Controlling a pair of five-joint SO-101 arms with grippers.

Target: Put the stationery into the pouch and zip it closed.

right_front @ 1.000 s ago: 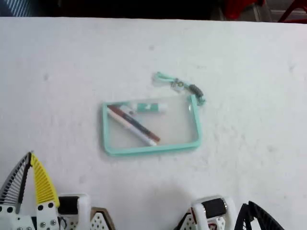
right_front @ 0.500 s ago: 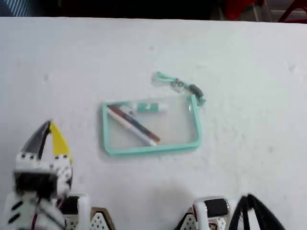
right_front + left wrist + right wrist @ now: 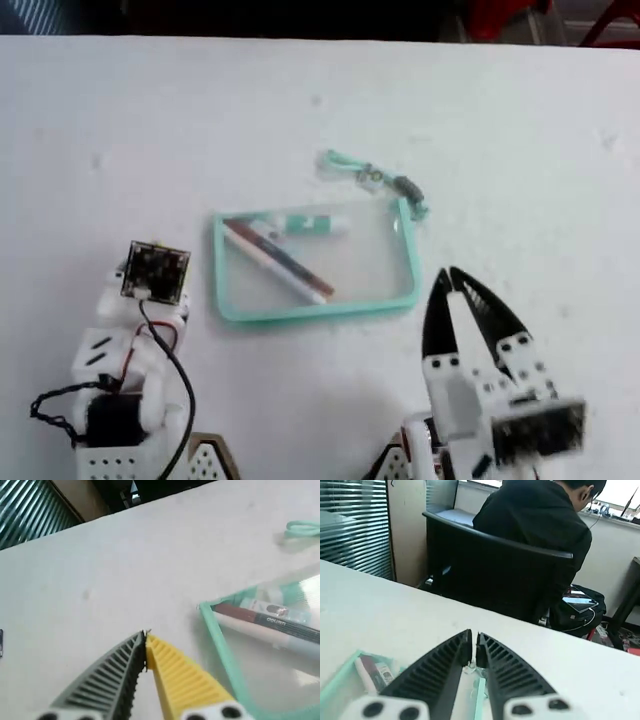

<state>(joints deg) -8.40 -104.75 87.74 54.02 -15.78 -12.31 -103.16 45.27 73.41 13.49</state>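
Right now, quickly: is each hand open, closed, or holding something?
Left hand: closed, holding nothing.
Right hand: closed, holding nothing.

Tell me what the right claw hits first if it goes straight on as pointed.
Probably the pouch, at its right-hand end: the right claw points at that edge, close ahead. Its height is unclear, so it may pass above.

White table (image 3: 520, 110) spans the high view, with striped blinds (image 3: 28, 15) past its far edge at 11 o'clock and a red frame (image 3: 500, 15) at 1 o'clock; the right wrist view shows a black office chair (image 3: 485, 575) standing beyond the table next to the blinds.
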